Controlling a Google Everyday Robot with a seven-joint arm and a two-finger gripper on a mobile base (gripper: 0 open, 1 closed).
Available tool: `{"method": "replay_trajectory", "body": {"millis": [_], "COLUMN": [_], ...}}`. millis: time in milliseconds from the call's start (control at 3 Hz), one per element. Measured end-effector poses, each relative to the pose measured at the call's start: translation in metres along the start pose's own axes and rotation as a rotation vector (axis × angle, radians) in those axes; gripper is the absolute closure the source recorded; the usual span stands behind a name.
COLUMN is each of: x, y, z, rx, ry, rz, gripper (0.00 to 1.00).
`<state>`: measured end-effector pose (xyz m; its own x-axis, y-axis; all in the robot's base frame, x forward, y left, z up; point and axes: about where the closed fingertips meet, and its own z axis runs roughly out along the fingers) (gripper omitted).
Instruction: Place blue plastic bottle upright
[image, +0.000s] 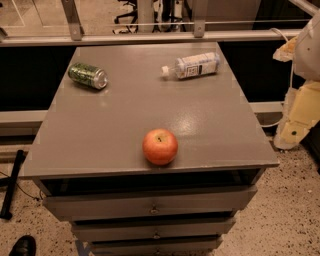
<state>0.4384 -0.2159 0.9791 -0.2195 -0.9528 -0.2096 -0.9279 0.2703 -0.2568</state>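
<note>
Item: bottle (191, 65). Lies on its side at the far right of the table (125, 115), cap toward the can (88, 75). Likely light, slick and easily crushed, so you should take it at the labelled middle. Gripper (299, 117): beside the table's right edge; whether it is released or clenched cannot be told.

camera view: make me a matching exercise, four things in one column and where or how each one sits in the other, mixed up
Things
1. blue plastic bottle
2. green can
3. apple
4. gripper

Places and states
A. stands near the front edge of the table, about the middle
B. lies on its side at the far left
C. off the table, past its right edge, apart from all three things
D. lies on its side at the far right, white cap pointing left

Pairs: 1-D, 2-B, 3-A, 4-C
</note>
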Motion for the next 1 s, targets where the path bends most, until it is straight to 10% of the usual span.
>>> {"method": "replay_trajectory", "body": {"millis": [667, 1000], "x": [-0.002, -0.010], "y": [-0.008, -0.058], "z": [0.002, 0.016], "rx": [0.030, 0.108], "ry": [-0.020, -0.091], "rz": [-0.005, -0.014], "gripper": [0.00, 0.00]}}
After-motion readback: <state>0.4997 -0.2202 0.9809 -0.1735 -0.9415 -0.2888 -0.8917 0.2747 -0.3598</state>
